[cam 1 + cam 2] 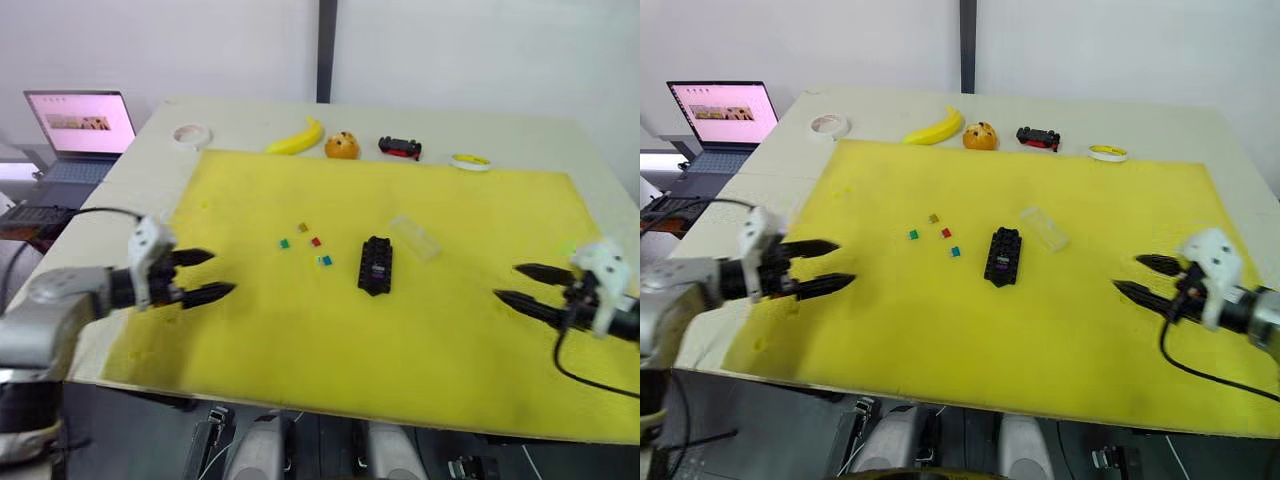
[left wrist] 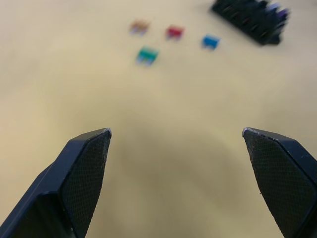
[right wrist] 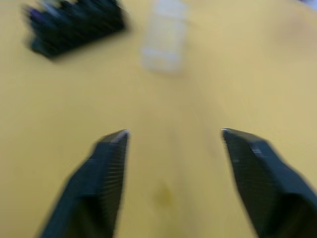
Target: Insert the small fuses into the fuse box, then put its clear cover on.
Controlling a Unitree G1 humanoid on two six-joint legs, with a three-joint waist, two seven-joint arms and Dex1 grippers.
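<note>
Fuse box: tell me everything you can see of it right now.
The fuse box is a small black rectangular plastic block lying flat on the yellow mat, near its middle, set slightly askew. Its top looks ridged, with something purple in it. The clear cover lies just beyond it, apart; four loose fuses sit to its left. Neither gripper touches it.

A black rectangular plastic fuse box (image 1: 376,265) (purple showing in its slots) lies on a bright yellow foam mat (image 1: 300,330). The tiny plastic fuses (image 1: 305,243) are green, orange, red and teal, and the rectangular plastic cover (image 1: 415,236) is clear and colourless.
</note>
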